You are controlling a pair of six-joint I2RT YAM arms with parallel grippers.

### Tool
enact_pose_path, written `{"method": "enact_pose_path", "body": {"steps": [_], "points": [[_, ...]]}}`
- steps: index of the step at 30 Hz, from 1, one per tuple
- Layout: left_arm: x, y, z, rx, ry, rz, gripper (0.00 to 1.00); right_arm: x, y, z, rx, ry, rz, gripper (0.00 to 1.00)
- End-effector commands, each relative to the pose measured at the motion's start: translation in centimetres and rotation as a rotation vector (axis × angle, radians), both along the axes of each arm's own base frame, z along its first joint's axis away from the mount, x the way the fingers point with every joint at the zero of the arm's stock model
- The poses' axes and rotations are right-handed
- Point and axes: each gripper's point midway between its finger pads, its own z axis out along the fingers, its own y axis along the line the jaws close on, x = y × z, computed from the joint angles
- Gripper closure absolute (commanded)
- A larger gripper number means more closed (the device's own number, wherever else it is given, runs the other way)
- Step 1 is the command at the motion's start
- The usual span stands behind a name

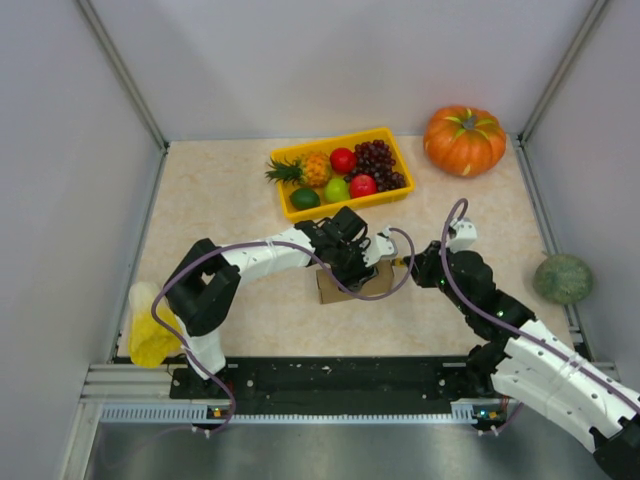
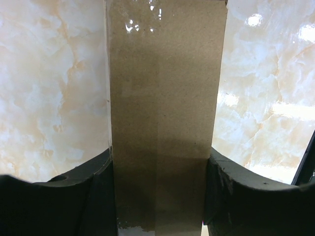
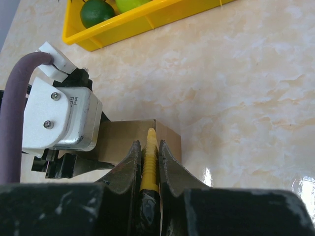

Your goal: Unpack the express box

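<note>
Two grips at the box (image 1: 332,290)
My left end effector (image 2: 160,167) clamps it mid-frame; my right end effector (image 3: 148,147) pinches a yellow tool (image 3: 149,167).

White arms (image 1: 265,258) with black joints, thick purple cables (image 3: 11,128) along them, black jaws, white housing (image 3: 59,118) with two screws (image 3: 55,96).

Place: robot lab cell — white panel walls (image 1: 330,60) (three sides) | aluminium base rail (image 1: 300,412) | marble-look tabletop (image 1: 220,200)
</note>
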Motion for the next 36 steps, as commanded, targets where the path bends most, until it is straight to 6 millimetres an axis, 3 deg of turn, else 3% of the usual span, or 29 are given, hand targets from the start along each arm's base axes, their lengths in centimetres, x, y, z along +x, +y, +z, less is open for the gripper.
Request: {"method": "enact_pose_path", "body": {"steps": [1,8,11,15,18,25,31,36], "points": [[1.0,5.3,-6.0,0.242,0.032,0.158,0.92,-3.7,0.1,-4.1,-0.086,0.173,0.107,1.00],[0.7,5.0,-5.6,0.223,0.038,0.138,0.91,-2.8,-0.3,-2.6,-0.093,0.136,0.070,1.00],[0.6,4.6,-5.1,0.201,0.037,0.131,0.90,-2.0,-0.8,-0.7,-0.088,0.094,0.025,1.00],[0.5,4.3,-4.4,0.177,0.034,0.122,0.86,-0.6,-2.0,3.6,-0.068,0.010,-0.077,1.00],[0.6,3.8,-3.6,0.156,0.022,0.121,0.77,0.4,-3.4,5.3,-0.072,-0.018,-0.173,1.00],[1.2,2.8,-1.2,0.100,-0.025,0.133,0.39,2.3,-5.0,2.6,-0.094,0.104,-0.317,1.00],[2.0,1.8,2.0,0.033,-0.070,0.148,0.26,4.4,-4.9,-2.0,-0.035,0.263,-0.344,1.00],[2.7,1.1,5.0,-0.033,-0.118,0.165,0.16,5.8,-5.8,-4.0,0.041,0.307,-0.367,1.00]]}}
